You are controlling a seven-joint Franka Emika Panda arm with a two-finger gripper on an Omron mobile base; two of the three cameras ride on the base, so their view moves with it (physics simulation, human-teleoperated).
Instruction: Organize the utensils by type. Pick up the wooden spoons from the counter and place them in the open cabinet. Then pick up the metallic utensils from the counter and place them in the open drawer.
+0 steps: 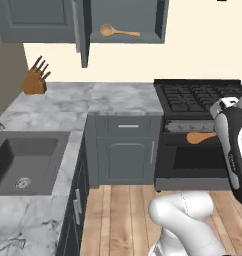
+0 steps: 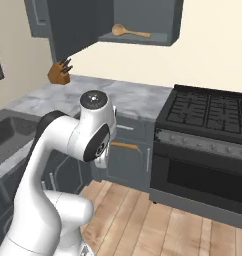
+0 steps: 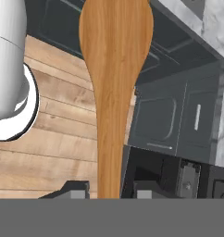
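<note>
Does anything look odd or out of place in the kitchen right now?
Nothing is spilled or damaged. One wooden spoon lies flat in the open cabinet. A second wooden spoon is held in the gripper, up in front of the stove, off the counter.

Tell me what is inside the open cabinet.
One wooden spoon lies on the cabinet shelf, bowl to the left. The open door covers the cabinet's left part, so anything there is hidden.
</note>
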